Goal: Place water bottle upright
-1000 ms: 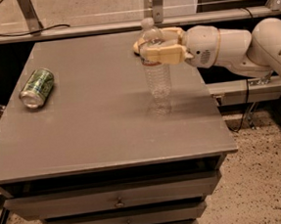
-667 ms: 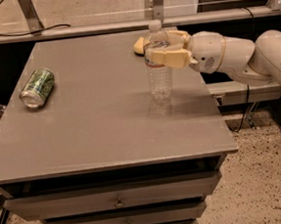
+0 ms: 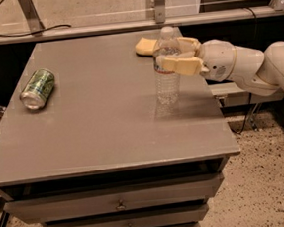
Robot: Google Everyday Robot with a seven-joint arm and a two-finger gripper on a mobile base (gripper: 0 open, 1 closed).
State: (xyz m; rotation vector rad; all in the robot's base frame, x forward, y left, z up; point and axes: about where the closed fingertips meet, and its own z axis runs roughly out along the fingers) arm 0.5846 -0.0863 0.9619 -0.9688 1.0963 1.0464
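The water bottle (image 3: 168, 86), clear and ribbed with a white cap and a red, white and blue label band, stands upright on the grey table (image 3: 98, 124), right of the middle. My gripper (image 3: 149, 55) reaches in from the right at the bottle's upper part. Its tan fingers are spread, one behind the bottle and one (image 3: 178, 65) in front of it at label height. The fingers straddle the bottle without squeezing it.
A green drink can (image 3: 37, 89) lies on its side near the table's left edge. The table has drawers below its front edge. A rail and shelf run behind it, and cables hang at the right beside the arm.
The fingers have spread apart from the bottle's neck and the gripper has drawn slightly to the right. The bottle stays upright but is now slightly farther right.
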